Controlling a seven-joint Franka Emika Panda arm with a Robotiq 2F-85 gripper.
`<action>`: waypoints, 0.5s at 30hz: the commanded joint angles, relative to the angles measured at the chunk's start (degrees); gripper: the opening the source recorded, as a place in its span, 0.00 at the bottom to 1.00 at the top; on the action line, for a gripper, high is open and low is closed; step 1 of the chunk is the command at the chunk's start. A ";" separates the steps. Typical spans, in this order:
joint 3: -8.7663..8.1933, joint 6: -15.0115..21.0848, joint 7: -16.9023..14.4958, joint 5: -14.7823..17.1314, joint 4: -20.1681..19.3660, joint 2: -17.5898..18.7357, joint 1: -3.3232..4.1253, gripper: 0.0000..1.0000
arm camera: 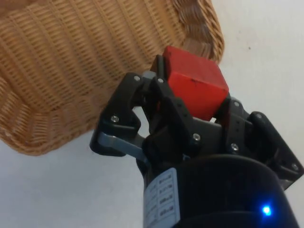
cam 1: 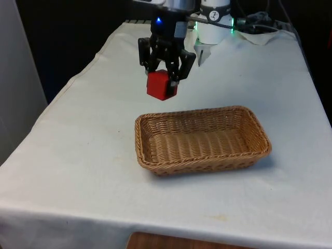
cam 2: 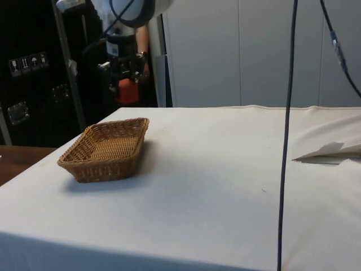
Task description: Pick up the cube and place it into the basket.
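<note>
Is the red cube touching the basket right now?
Apart. In the side view the cube, held in the gripper, hangs well above the basket, with clear space between them.

The red cube point(cam 1: 161, 85), held in the black two-finger gripper point(cam 1: 165, 78), hangs above the white-clothed table point(cam 1: 78, 155), at eleven o'clock of the woven wicker basket point(cam 1: 202, 161), over its far-left corner.

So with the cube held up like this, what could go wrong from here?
The red cube hangs over the basket's far-left corner: released now, it would probably drop into the basket or hit its rim. It also sits skewed between the fingers, so it might slip during the carry.
</note>
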 commanded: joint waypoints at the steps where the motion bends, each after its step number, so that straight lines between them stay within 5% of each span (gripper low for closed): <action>1: 0.69 -0.46 0.23 0.69 1.09 0.69 -0.11 0.02; 15: 3.21 0.34 2.98 1.15 5.21 5.84 0.06 0.02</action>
